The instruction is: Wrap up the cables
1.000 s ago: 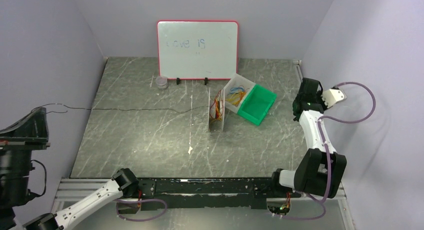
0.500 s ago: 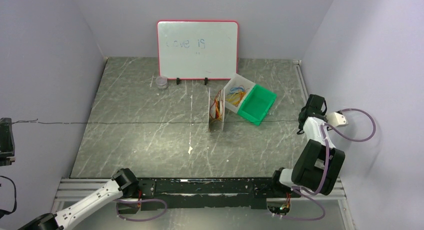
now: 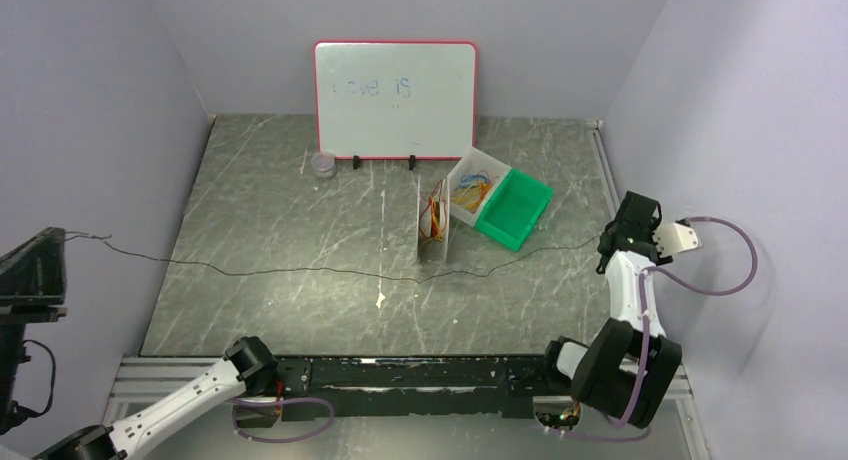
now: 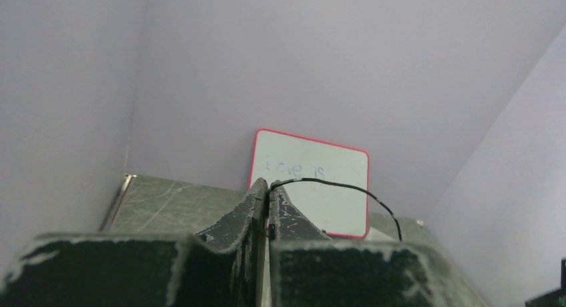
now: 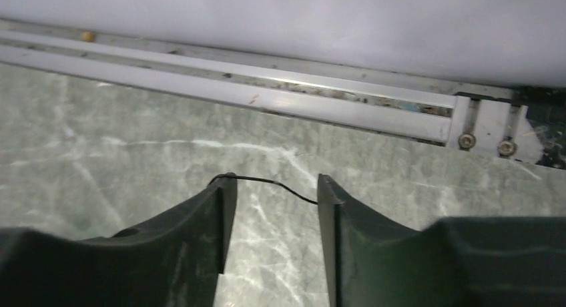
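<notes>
A thin black cable (image 3: 300, 271) runs slack across the table from far left to far right. My left gripper (image 3: 55, 245) is raised off the table's left edge. In the left wrist view this gripper (image 4: 268, 185) is shut on the black cable (image 4: 347, 187), which arcs away to the right. My right gripper (image 3: 610, 242) is low by the table's right edge. Its jaws (image 5: 273, 187) stand open, with the cable's other end (image 5: 267, 181) lying loose across the fingertips. Orange-yellow cables (image 3: 468, 188) lie in a white bin, and more hang on an upright white card (image 3: 435, 225).
A green bin (image 3: 515, 210) adjoins the white bin right of centre. A red-framed whiteboard (image 3: 395, 98) stands at the back with a small clear cup (image 3: 322, 163) beside it. An aluminium rail (image 5: 267, 93) and the purple wall are close in front of the right gripper.
The right gripper has opened and released the cable end. The cable, taut half a second ago, now sags in a wavy line. The left gripper has shifted slightly inward.
</notes>
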